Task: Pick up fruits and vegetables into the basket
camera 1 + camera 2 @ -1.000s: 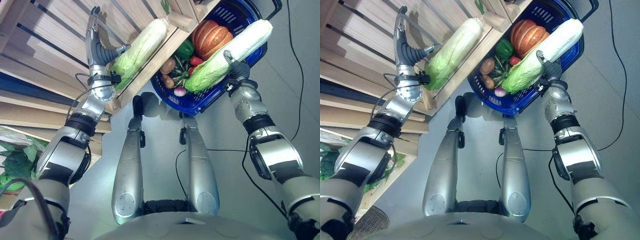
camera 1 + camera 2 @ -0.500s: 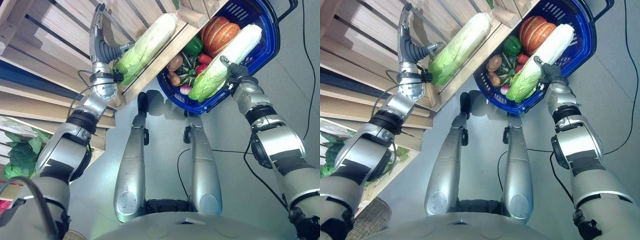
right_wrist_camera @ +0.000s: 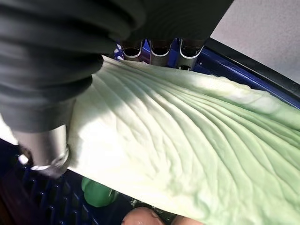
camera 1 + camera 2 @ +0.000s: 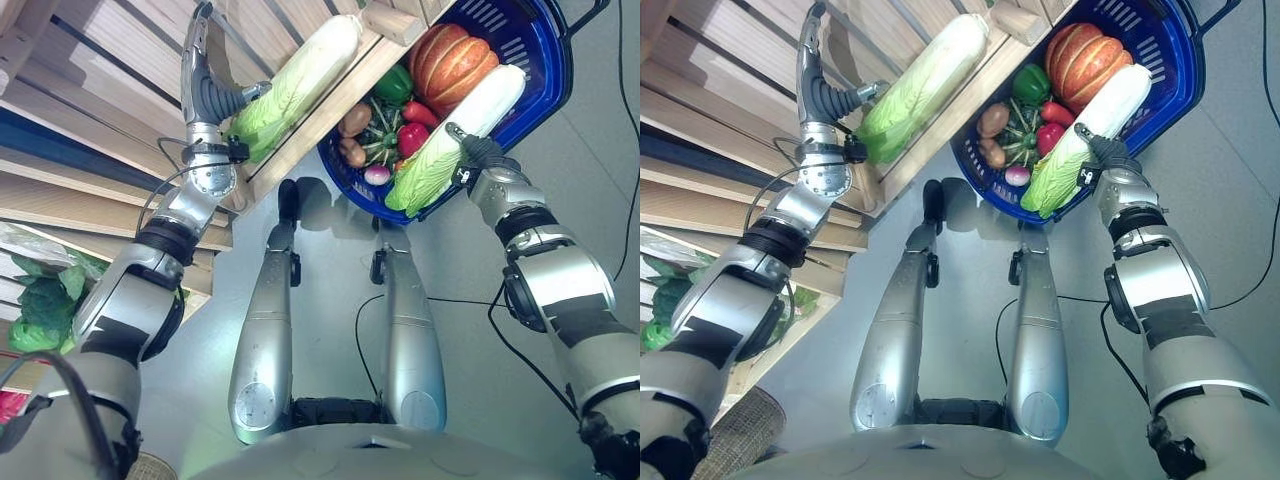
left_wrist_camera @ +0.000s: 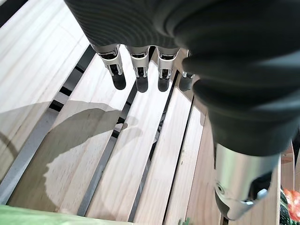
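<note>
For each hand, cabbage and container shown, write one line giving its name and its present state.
Left hand: open, fingers straight above the wooden slats.
Right hand: fingers curled round a cabbage.
Held cabbage: gripped, lying over the basket's contents.
Second cabbage: lying on the wooden crate, unheld.
Blue basket: on the floor, holding a pumpkin, peppers and other vegetables.

The left hand [image 5: 220, 89] reaches out with straight fingers [image 5: 140, 70] above pale wooden slats [image 5: 56, 93], dark gaps between the boards. A strip of green leaf [image 5: 42, 218] shows along one edge, beside the slats.
</note>
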Robot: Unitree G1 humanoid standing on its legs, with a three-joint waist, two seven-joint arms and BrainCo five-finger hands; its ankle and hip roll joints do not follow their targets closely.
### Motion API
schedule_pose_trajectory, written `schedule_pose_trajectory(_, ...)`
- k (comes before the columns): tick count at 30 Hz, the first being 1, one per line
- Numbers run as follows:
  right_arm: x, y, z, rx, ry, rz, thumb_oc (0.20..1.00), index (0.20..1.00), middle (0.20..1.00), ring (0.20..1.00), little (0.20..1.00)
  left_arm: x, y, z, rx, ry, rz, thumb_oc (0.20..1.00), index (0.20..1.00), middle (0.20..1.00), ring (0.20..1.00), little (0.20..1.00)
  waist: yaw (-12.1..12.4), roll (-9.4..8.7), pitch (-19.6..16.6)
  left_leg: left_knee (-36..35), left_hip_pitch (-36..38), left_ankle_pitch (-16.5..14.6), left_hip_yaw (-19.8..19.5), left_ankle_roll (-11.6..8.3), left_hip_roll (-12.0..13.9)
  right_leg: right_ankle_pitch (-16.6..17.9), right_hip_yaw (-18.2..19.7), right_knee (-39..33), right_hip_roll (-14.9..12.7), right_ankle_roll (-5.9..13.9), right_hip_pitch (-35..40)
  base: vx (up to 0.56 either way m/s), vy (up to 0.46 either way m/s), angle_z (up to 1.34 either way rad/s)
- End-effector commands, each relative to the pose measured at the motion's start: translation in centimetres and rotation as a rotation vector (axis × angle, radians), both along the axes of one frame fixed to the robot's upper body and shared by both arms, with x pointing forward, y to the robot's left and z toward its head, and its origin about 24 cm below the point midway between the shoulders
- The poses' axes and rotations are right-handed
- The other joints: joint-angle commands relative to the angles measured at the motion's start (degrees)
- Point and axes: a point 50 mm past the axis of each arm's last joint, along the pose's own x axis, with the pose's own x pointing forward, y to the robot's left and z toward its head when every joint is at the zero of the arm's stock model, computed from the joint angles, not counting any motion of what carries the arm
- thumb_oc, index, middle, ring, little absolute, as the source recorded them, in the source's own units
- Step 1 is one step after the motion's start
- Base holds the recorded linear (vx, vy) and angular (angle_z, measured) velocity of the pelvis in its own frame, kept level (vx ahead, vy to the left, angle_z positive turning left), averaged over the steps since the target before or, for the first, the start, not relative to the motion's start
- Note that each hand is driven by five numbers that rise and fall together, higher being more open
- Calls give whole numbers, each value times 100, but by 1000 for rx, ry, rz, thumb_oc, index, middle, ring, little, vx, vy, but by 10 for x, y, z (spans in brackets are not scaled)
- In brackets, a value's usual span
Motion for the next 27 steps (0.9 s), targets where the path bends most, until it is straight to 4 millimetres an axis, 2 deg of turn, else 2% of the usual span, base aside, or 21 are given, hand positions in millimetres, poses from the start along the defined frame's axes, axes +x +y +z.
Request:
schedule_pose_trajectory(1, -6, -31, 13, -52, -11, -87, 1000, 1000, 1000, 1000, 1000, -2, -9, 7, -85, -68, -28, 1000, 1000, 1000, 1000, 1000, -59, 535, -187, 127, -103, -221, -58, 118, -203, -426, -395, 477, 161, 66, 94, 0, 0, 0)
schedule_pose_trajectory(12, -7, -35, 15, -72, -5, -121, 1000, 1000, 1000, 1000, 1000, -2, -9, 6, -90, -61, -33, 1000, 1000, 1000, 1000, 1000, -60, 566, -187, 129, -110, -216, -37, 121, -206, -424, -388, 474, 154, 66, 87, 0, 0, 0)
schedule_pose_trajectory(19, -6, -38, 23, -69, -54, -149, 1000, 1000, 1000, 1000, 1000, -1, -11, 5, -44, -31, -52, 1000, 1000, 1000, 1000, 1000, -64, 555, -187, 73, -69, -200, -22, 120, -187, -409, -396, 444, 165, 68, 126, 0, 0, 0)
schedule_pose_trajectory(22, -4, -37, 30, -68, -114, -150, 1000, 1000, 1000, 1000, 1000, 0, -11, 4, -22, -5, -47, 1000, 1000, 1000, 1000, 1000, -74, 551, -187, 61, -47, -204, -12, 120, -180, -417, -394, 450, 172, 70, 145, 0, 0, 0)
schedule_pose_trajectory(23, -3, -36, 42, -114, -182, -151, 1000, 1000, 1000, 1000, 1000, 2, -9, 4, -4, 18, -39, 1000, 1000, 1000, 1000, 1000, -97, 540, -187, 71, -34, -211, -6, 111, -178, -423, -386, 469, 178, 81, 154, 0, 0, 0)
schedule_pose_trajectory(27, 0, -30, 59, -160, -298, -162, 1000, 1000, 1000, 1000, 1000, 6, -6, 4, 23, 68, -18, 1000, 1000, 1000, 1000, 1000, -151, 509, -187, 61, 3, -211, 31, 104, -162, -419, -362, 469, 203, 90, 183, -2, 8, 0)
